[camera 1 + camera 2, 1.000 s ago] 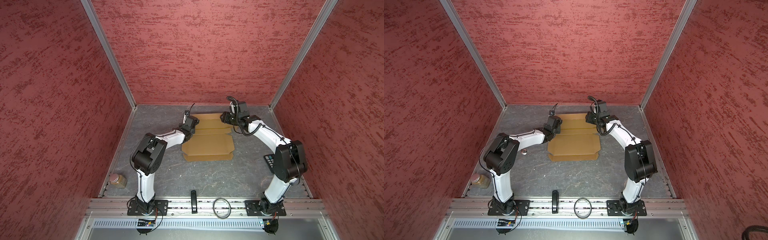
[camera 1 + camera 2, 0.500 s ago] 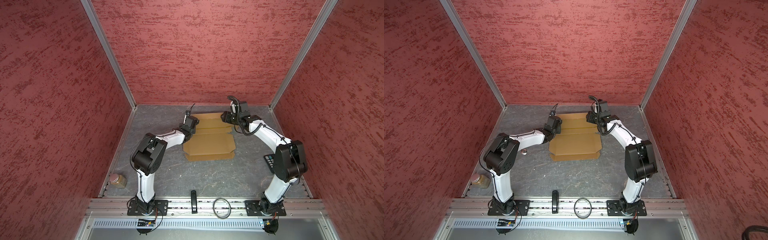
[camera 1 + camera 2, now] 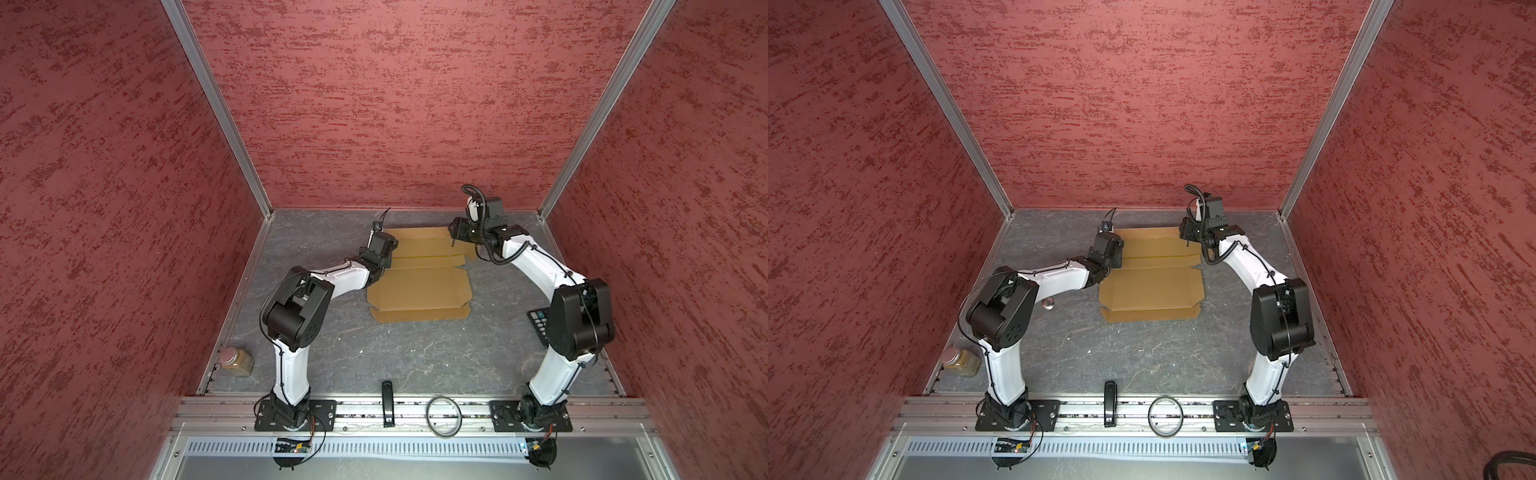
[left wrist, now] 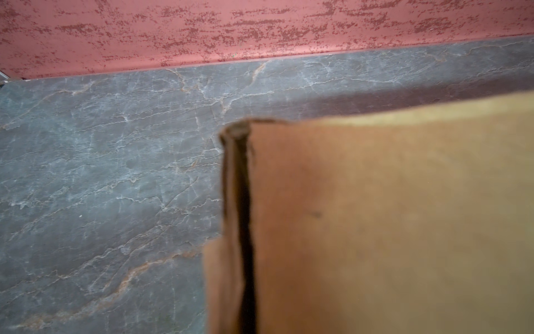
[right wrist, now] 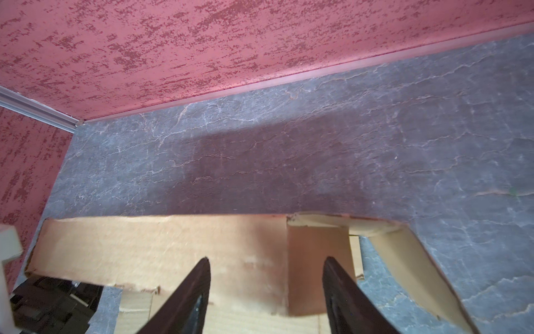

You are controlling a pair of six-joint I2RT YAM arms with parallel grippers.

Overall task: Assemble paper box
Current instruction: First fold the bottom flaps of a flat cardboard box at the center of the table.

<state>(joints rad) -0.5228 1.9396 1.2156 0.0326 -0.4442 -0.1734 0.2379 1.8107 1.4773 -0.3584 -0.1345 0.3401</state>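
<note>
The paper box (image 3: 419,286) (image 3: 1152,289) lies as a partly folded tan die-cut sheet, its far part raised, on the far half of the grey table. My left gripper (image 3: 381,249) (image 3: 1111,249) sits at the sheet's far left edge. In the left wrist view a folded cardboard flap (image 4: 375,217) fills the right side of the picture and hides the jaws, which are shut on it. My right gripper (image 3: 456,235) (image 3: 1185,233) (image 5: 267,289) hovers over the far right corner. It is open, and a raised side flap (image 5: 315,260) stands between its dark fingertips (image 5: 202,289) without touching them.
A jar (image 3: 237,362) stands at the front left corner. A dark keypad (image 3: 538,326) lies by the right arm. A black bar (image 3: 387,401) and a ring (image 3: 444,415) rest on the front rail. Red walls close in on three sides.
The sheet has crept slightly to the right with the left gripper. The right gripper's jaws have widened a little over the far right corner.
</note>
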